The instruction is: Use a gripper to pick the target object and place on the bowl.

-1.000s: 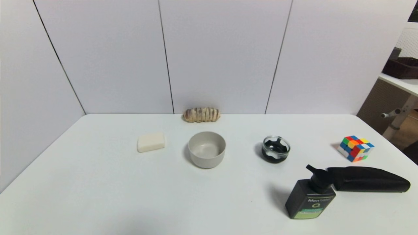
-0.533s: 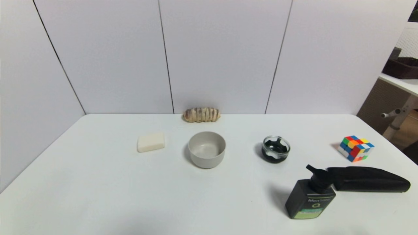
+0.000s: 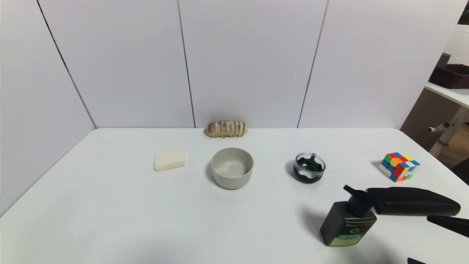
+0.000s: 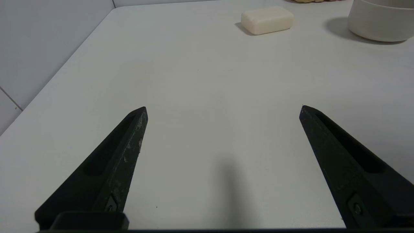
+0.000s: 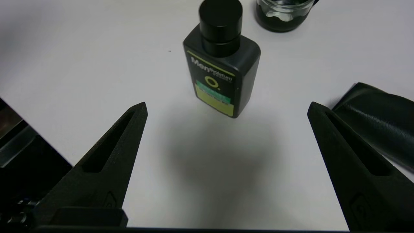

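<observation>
The black pump bottle (image 3: 347, 222) with white "Men" lettering and a green label stands upright at the front right of the table. In the right wrist view the bottle (image 5: 223, 74) stands just beyond my fingertips, centred between them. My right gripper (image 5: 227, 105) is open and empty; its fingers (image 3: 447, 223) enter the head view at the lower right, to the right of the bottle. The grey-beige bowl (image 3: 232, 168) stands empty mid-table, also in the left wrist view (image 4: 381, 22). My left gripper (image 4: 223, 107) is open and empty over bare table, out of the head view.
A long black pouch (image 3: 412, 201) lies just behind and right of the bottle, close to my right finger (image 5: 378, 126). A clear glass dish (image 3: 309, 167) with dark contents stands right of the bowl. A soap bar (image 3: 169, 159), a bread loaf (image 3: 226, 129) and a colour cube (image 3: 399, 167) lie farther off.
My right gripper's fingers have come into the head view at the lower right edge, toward the bottle. The objects have not moved.
</observation>
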Robot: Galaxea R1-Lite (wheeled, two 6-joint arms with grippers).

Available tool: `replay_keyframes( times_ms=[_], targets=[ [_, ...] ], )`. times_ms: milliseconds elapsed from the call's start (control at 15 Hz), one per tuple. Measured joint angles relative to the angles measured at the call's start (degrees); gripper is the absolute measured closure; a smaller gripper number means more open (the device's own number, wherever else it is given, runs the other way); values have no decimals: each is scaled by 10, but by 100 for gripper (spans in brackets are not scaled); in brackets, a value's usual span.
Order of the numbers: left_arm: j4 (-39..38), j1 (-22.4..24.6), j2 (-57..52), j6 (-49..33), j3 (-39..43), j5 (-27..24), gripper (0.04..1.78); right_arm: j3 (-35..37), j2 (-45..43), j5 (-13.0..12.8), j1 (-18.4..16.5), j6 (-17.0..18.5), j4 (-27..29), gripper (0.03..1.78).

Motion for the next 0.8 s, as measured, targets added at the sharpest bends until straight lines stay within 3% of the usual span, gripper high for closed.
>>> replay_keyframes(
  times_ms=[133,600,800],
  targets=[
    [0,0,0,0,0,0,13,27,44,9,-1,-13,-65,10],
    [0,0,0,0,0,0,13,90,135,86,-9,-44,-201,10],
    [0,0,0,0,0,0,13,113,178,94,-9,-44,-275,10]
  ],
)
